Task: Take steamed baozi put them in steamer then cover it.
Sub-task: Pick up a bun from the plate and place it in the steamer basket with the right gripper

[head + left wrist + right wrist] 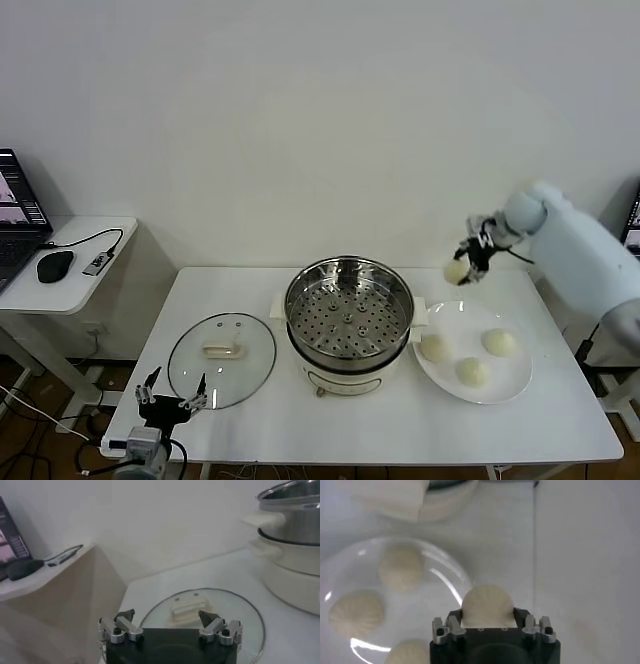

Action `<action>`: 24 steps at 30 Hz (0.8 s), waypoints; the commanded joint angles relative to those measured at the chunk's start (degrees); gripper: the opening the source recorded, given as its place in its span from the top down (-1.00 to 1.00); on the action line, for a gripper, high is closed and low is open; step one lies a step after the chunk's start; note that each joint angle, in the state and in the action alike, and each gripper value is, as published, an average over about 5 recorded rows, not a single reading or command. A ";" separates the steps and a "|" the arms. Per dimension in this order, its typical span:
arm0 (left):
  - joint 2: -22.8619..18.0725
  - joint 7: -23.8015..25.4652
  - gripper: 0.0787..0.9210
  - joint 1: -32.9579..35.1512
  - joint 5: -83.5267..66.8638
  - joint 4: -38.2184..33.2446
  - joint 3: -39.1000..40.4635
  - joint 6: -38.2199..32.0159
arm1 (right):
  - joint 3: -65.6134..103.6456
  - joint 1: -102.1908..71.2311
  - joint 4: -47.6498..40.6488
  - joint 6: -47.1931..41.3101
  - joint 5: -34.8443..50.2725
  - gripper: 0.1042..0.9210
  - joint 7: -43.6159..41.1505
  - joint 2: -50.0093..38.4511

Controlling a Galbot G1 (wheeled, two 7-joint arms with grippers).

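Cream-white baozi [457, 269] clamped in right gripper [466, 262], held above table past plate's [515, 385] far rim. Steamer [348, 310], tray bare, to robot's left of held bun, lower. Three buns on plate. Left gripper [171, 402] spread wide, empty, just beside cover [222, 360].

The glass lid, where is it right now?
In the head view the glass lid lies flat on the table's left side, beside the steamer, just beyond the open left gripper.
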 commanded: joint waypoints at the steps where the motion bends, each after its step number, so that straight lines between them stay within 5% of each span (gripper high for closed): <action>1: -0.12 -0.32 -0.77 0.19 0.45 -1.11 -0.62 0.62 | -8.27 11.59 -3.11 7.25 12.09 -0.30 -5.83 8.43; 7: -0.54 -0.34 -0.77 0.87 0.67 -1.84 -0.42 0.72 | -8.27 11.33 -7.06 28.30 11.23 -0.30 -8.47 15.47; 24: -1.78 -0.54 -0.77 2.59 1.74 -1.24 0.26 0.55 | -14.75 8.42 6.33 47.05 3.36 -0.32 -5.04 14.31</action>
